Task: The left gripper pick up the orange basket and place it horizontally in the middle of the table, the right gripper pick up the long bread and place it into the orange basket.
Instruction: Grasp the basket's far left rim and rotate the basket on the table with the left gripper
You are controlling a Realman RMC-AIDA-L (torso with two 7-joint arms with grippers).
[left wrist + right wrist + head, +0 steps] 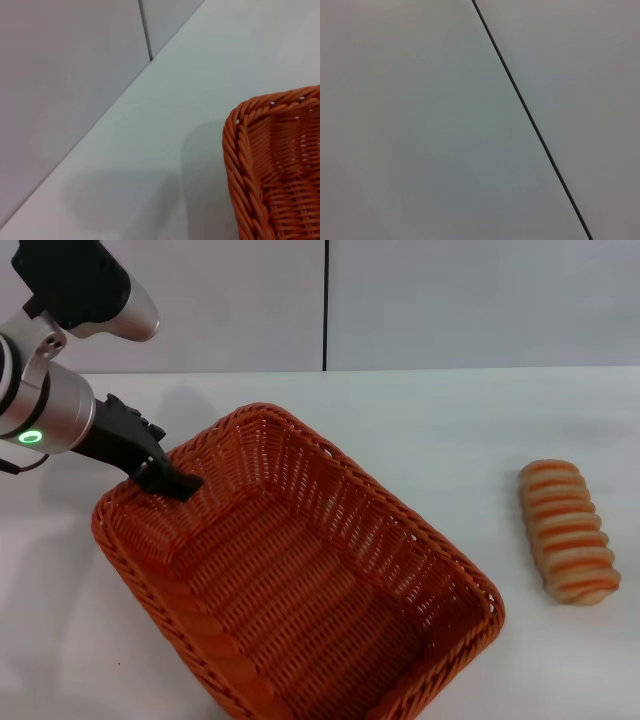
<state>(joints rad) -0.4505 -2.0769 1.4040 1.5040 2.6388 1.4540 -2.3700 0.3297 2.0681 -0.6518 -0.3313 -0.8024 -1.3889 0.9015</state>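
Nearest my camera, basket corner: the orange basket (300,580) runs off the bottom edge of the head view, so I cannot see its near corner or how it sits there.
Basket pose: it lies diagonally on the table (450,430), left of centre, not yet set horizontal in the middle.
Bread: the long bread (567,531) lies on the table well apart from the basket, on my right side, untouched.
Left gripper: the left gripper (172,480) is at the basket's far-left rim, its tips over the braid and dipping just inside the wall.
Finger state: I judge the jaws open at the rim, though the rim itself is partly hidden by the fingers.
Risk, grip: once I hold one corner of so large a basket, I expect it could pivot or slip from the pinch as I swing it round.
Risk, bread: a wide swing might sweep the basket's far-right end toward the bread.
Left wrist view: only a basket corner (260,165) and bare table; no fingers visible.
Right gripper: not visible anywhere; its wrist camera shows only a blank wall (420,120) with a dark seam.
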